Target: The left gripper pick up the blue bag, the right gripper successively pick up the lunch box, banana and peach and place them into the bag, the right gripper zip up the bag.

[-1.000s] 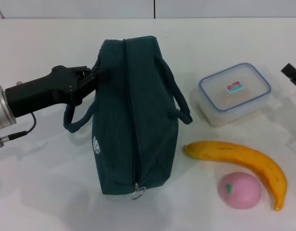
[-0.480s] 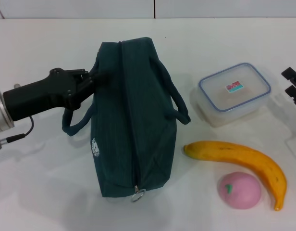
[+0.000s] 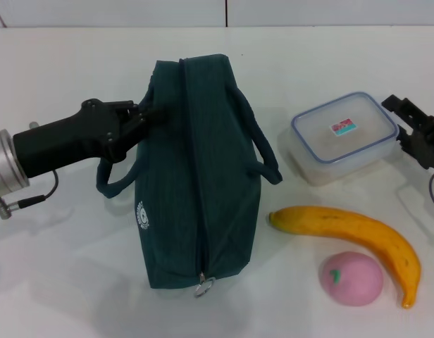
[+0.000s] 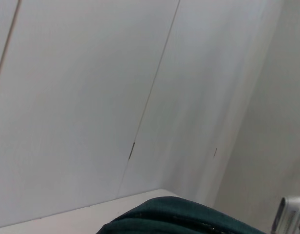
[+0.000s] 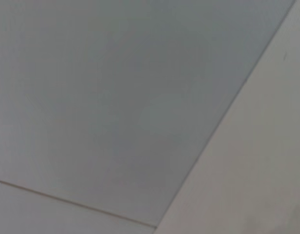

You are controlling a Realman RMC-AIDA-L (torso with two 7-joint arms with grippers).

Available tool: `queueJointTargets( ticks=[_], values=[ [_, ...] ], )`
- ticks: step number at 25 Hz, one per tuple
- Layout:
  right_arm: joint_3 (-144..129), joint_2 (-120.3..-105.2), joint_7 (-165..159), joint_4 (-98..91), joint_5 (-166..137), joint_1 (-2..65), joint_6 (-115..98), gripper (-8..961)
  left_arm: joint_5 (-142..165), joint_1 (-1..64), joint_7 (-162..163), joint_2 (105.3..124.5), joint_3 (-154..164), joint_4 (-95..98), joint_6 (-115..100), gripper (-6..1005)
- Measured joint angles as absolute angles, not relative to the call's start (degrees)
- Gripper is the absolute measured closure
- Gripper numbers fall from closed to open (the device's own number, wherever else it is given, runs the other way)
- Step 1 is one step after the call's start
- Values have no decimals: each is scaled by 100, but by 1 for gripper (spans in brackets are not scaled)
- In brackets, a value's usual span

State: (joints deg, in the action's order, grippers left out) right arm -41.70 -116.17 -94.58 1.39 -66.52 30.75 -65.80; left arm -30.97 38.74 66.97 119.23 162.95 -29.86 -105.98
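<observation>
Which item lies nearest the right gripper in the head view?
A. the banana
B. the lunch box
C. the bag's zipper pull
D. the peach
B: the right gripper sits just beside the lunch box, while the banana and peach lie nearer the camera and the blue bag is across the table.

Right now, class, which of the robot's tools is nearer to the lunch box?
The right tool: it sits just beside the lunch box, at its far right edge. The left tool is across the table, against the blue bag.

Lunch box (image 3: 344, 135) right of bag (image 3: 196, 176)
</observation>
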Motion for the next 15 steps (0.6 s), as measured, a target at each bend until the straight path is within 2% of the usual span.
queueJointTargets(
  ticks=[15],
  values=[
    [-4299,-11620,-9925,54,-6635,3477,-6460,118,-3151,3975,6707,11927,16295,-2914,-10592,945]
  ],
)
